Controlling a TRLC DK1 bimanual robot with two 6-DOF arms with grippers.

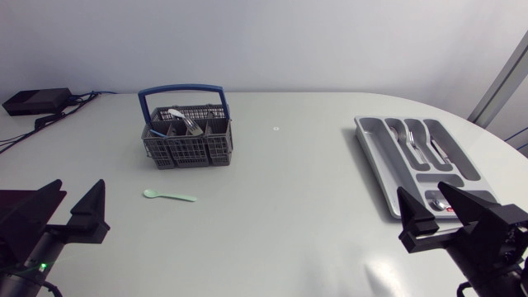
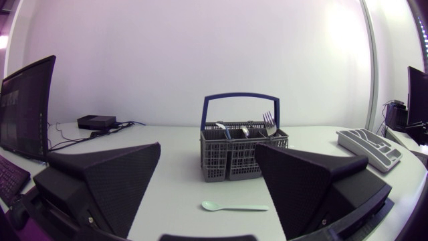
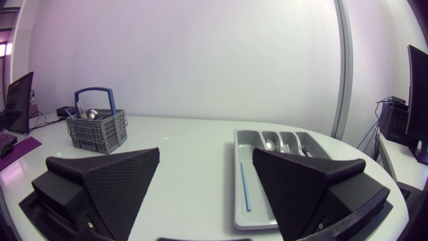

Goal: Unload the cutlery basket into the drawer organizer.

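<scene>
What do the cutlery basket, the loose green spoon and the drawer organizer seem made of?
Cutlery basket: seemingly moulded plastic, matte grey lattice walls, blue handle. Green spoon: probably plastic, uniformly pale mint, no metallic glint. Drawer organizer: likely plastic, smooth light grey with a soft sheen.

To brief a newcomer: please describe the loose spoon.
Start at the grey cutlery basket with the blue handle. On the table between it and my left gripper lies one spoon. It alone is pale green and outside any container.
</scene>
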